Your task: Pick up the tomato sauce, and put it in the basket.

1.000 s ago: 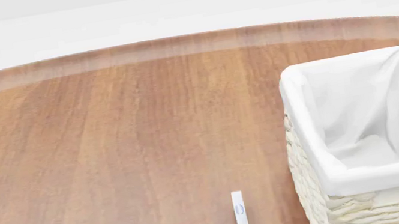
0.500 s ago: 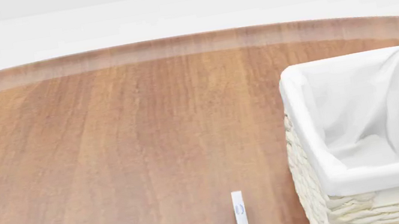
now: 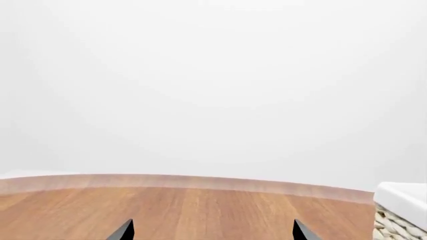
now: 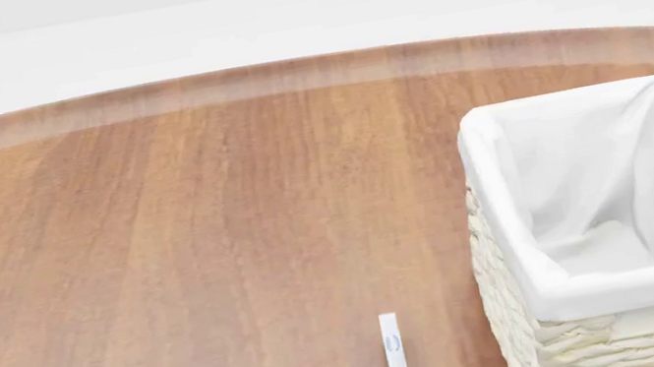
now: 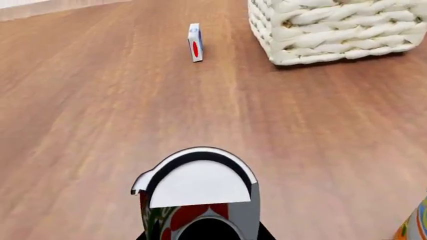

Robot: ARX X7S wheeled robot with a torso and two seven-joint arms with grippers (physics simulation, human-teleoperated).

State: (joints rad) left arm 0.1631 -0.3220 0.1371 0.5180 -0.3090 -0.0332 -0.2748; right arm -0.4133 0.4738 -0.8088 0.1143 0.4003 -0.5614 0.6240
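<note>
The left pincer (image 3: pixel 213 232) is spread: in the left wrist view its two dark fingertips (image 3: pixel 124 231) stand well apart, with only bare wooden tabletop (image 3: pixel 200 210) between them, and nothing is held. Ahead of this pincer and off to one side, a corner of the basket (image 3: pixel 399 210) shows with its white liner over the woven wall. In the head view only one dark tip of the left pincer appears at the lower edge, well apart from the basket. The tomato sauce (image 5: pixel 197 200) shows only in the right wrist view, very close to that camera. Its silvery-white flat top with a dark rim and a part of the red label face the lens. The fingers of the right pincer do not show clearly around the can, so I cannot tell whether this pincer is spread or is pinching the can, nor whether the can rests on the tabletop. Beyond the can, farther from the right pincer, a small white box (image 5: pixel 194 42) with a red oval stands upright on the tabletop, and the basket stands just beside it. An orange thing (image 5: pixel 417 222) is cut by the frame edge near the can.
</note>
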